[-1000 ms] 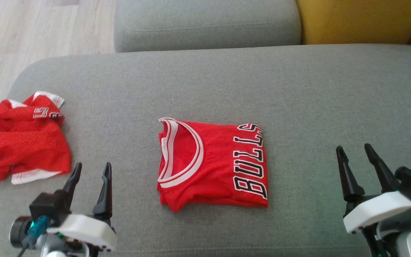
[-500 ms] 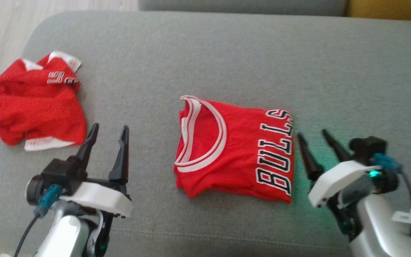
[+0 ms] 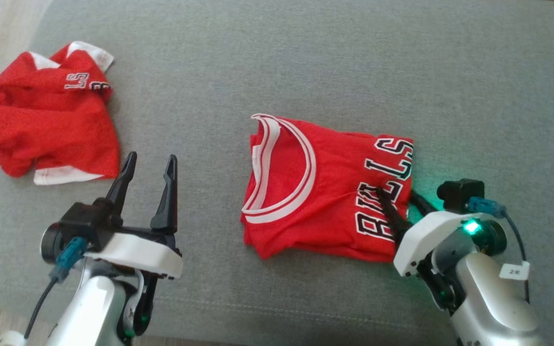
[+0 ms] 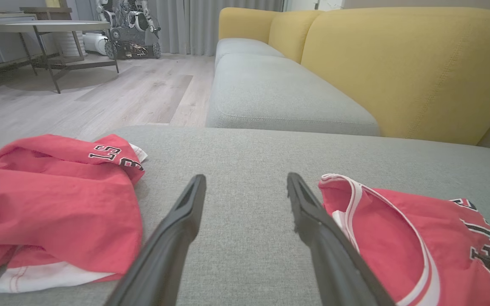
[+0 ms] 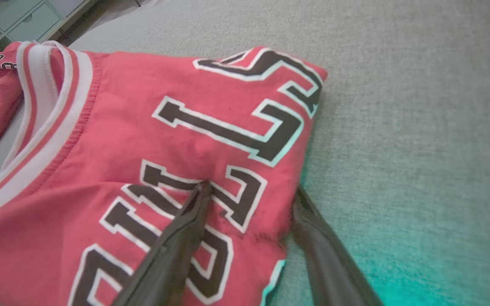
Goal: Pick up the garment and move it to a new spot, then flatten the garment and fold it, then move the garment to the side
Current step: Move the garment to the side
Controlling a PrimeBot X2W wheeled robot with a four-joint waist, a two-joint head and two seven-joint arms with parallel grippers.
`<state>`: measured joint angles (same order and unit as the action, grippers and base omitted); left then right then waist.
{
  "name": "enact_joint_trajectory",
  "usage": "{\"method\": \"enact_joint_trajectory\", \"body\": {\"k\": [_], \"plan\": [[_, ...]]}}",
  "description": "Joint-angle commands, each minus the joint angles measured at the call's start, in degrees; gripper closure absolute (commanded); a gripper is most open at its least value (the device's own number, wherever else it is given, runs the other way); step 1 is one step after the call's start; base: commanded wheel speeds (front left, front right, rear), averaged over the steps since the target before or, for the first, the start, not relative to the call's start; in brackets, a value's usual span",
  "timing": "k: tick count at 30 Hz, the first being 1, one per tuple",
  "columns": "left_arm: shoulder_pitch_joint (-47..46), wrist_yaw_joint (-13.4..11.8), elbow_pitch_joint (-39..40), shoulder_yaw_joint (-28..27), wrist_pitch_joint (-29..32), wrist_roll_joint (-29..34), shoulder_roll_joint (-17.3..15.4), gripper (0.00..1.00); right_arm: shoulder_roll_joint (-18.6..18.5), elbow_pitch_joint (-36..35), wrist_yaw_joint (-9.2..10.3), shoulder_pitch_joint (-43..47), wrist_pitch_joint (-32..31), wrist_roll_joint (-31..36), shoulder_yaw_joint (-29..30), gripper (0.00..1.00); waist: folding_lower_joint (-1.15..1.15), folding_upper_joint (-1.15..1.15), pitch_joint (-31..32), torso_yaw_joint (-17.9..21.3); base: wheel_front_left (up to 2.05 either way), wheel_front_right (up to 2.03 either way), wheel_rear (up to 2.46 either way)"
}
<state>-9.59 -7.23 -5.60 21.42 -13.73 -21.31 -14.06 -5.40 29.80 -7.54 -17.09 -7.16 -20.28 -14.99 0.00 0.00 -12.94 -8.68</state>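
The garment [image 3: 315, 192], a red jersey with a white-trimmed neckline and black lettering, lies folded on the grey sofa seat [image 3: 402, 72]. My right gripper [image 3: 396, 193] straddles its right edge. In the right wrist view one finger [image 5: 185, 229] lies on top of the lettering of the garment [image 5: 143, 127] and the other runs along the fabric's edge, with the jaws still apart. My left gripper [image 3: 152, 157] hovers open over bare cushion, left of the garment [image 4: 398, 229], with nothing between its fingers [image 4: 172, 238].
A second red garment [image 3: 46, 125] lies crumpled at the seat's left end, near the left gripper. The seat's left edge drops to wooden floor [image 4: 100, 93]. A yellow backrest [image 4: 398, 63] rises beyond the seat, and a table [image 4: 45, 27] stands far off.
The head camera has tilted down and shifted. My right gripper has moved left onto the jersey's right edge and its jaws have narrowed a little. The left gripper stays open.
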Motion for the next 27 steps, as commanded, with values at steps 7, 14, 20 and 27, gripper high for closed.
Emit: {"method": "enact_joint_trajectory", "body": {"k": [7, 14, 20, 27], "plan": [[-2.85, 0.05, 1.78, -2.77, -0.94, 0.88, -1.31, 0.00, -1.27, -4.29, 0.05, -1.66, 0.04, 0.49, -3.22, 1.00, 0.00, 0.00, -0.62, 4.46, 0.00, 0.00, 0.00], [-3.53, 0.12, 2.94, -2.59, -0.98, 1.30, -1.79, 0.00, -5.82, -7.33, 0.05, -4.27, -0.70, 1.44, -0.62, 1.00, 0.00, 0.00, -2.10, 10.00, 0.00, 0.00, 0.00], [-5.22, 0.40, 3.93, -2.03, -0.27, 1.84, -2.42, 0.00, -10.70, -7.14, 0.05, -8.90, -0.98, 2.31, 5.13, 1.00, 0.00, 0.00, -4.69, 13.96, 0.00, 0.00, 0.00], [-7.81, 1.22, 4.96, -0.90, 0.27, 2.65, -2.80, 0.00, -16.88, -6.41, 0.05, -12.82, -1.30, 3.35, 10.44, 1.00, 0.00, 0.00, -8.20, 16.24, 0.00, 0.00, 0.00]]}}
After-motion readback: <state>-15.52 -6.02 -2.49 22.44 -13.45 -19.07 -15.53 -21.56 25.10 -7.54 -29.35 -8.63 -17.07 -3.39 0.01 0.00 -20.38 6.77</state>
